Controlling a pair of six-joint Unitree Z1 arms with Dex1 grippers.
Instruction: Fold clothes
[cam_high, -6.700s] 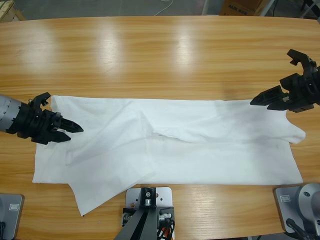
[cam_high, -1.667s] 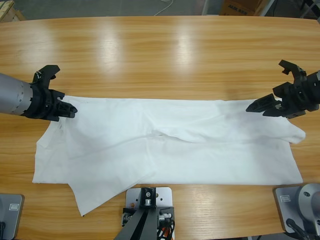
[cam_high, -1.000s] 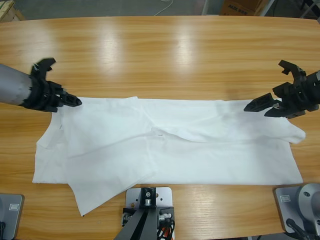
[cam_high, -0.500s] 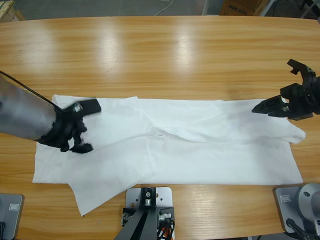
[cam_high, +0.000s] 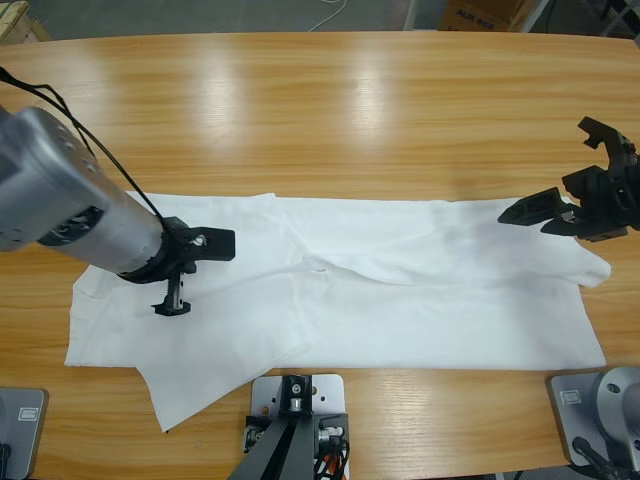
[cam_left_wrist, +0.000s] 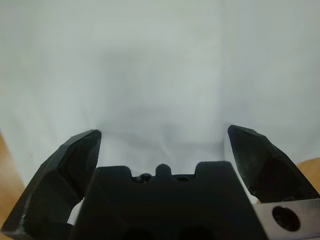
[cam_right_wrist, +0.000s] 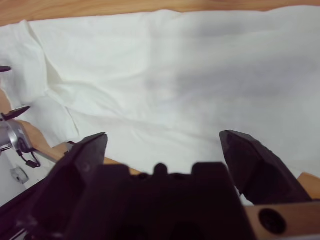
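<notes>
Wooden worktop (cam_high: 330, 110), long and glossy, carries the white T-shirt (cam_high: 400, 290), which lies spread lengthwise across the near half as a wide band, with loose flaps overlapping at one end and a small lobe poking out at the other. Soft, light cotton like this has no stiffness of its own — it will sag from any single pinch and drag the layers beneath along with it, so I judge the safest holds are at the outer corners and edges, both ends lifted together.

The left gripper (cam_high: 190, 268) hangs directly over the cloth near the flapped end, jaws spread wide and holding nothing; its wrist view shows only white fabric between them. The right gripper (cam_high: 555, 205) sits at the opposite end, just above the far corner of the shirt, jaws likewise apart and empty. A ridge of creases runs through the middle — any fold laid over it would likely trap wrinkles unless the cloth is drawn taut first
</notes>
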